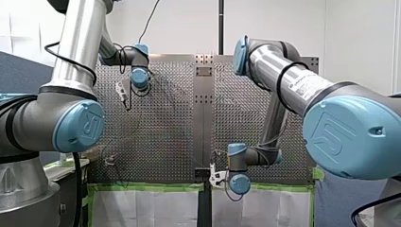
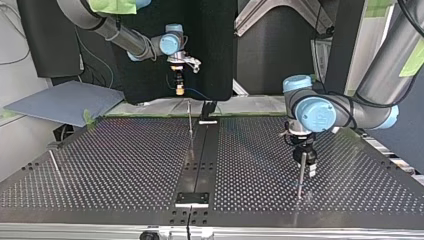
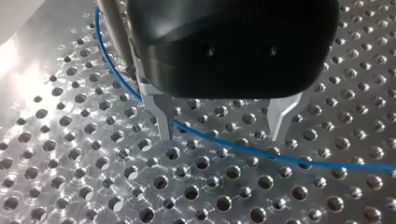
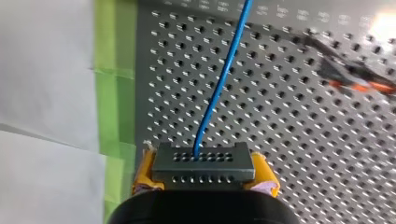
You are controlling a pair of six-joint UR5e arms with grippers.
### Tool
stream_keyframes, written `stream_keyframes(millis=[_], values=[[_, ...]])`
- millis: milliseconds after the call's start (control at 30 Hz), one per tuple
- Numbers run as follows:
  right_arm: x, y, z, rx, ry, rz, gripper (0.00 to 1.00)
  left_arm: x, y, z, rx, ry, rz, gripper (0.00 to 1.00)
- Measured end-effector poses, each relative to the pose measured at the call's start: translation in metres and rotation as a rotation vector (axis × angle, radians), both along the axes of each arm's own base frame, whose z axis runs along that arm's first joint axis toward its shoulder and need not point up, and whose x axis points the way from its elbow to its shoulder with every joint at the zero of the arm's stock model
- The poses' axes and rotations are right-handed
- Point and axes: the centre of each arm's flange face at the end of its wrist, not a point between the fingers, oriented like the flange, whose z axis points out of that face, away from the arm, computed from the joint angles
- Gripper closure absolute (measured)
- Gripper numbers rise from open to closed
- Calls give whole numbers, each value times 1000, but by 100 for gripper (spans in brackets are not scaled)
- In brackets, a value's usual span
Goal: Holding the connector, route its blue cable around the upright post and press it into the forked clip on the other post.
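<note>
In the right wrist view a dark grey connector sits between yellow pads, with my right gripper shut on it. Its blue cable runs away over the perforated plate. At the top view's far left-centre that gripper hangs above the table's far edge. My left gripper is open, its metal fingers just above the plate with the blue cable passing under them. The cable curves round an upright post beside this gripper. In the top view my left gripper stands right by that post.
Another thin post rises on the table's middle strip, and a leaning one stands at the top view's left. A grey board lies off the far left corner. Green tape edges the plate's near side in the front view.
</note>
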Motion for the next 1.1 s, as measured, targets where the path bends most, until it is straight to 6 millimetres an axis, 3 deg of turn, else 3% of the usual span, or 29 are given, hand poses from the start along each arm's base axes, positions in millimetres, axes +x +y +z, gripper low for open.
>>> stream_keyframes(millis=[133, 933, 1100], values=[[-5, 3, 10, -22, -14, -11, 100, 0, 0, 0, 0, 1, 0, 0], [-61, 50, -6, -18, -32, -62, 100, -2, 1, -1, 1, 11, 17, 0], [-73, 56, 1, -11, -31, -66, 100, -2, 2, -1, 1, 15, 26, 0]])
